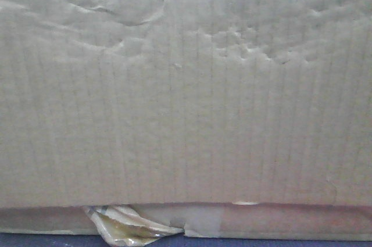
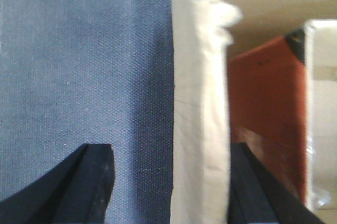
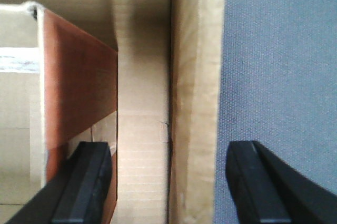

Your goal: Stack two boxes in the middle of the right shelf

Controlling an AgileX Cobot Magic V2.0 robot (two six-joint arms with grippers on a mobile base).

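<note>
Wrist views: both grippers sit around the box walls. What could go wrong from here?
1. The left gripper is open around a box wall that sits close to one finger, its edge crumpled; closing may bend it rather than grip it.
2. The right gripper is open around a second box wall; thin cardboard may flex under lift.
3. The box face fills the front view, hiding everything ahead; placing would be blind.

storage-like spot, place unsure: only cardboard box point(image 1: 186, 96) and blue cloth point(image 2: 79, 50) show.
</note>
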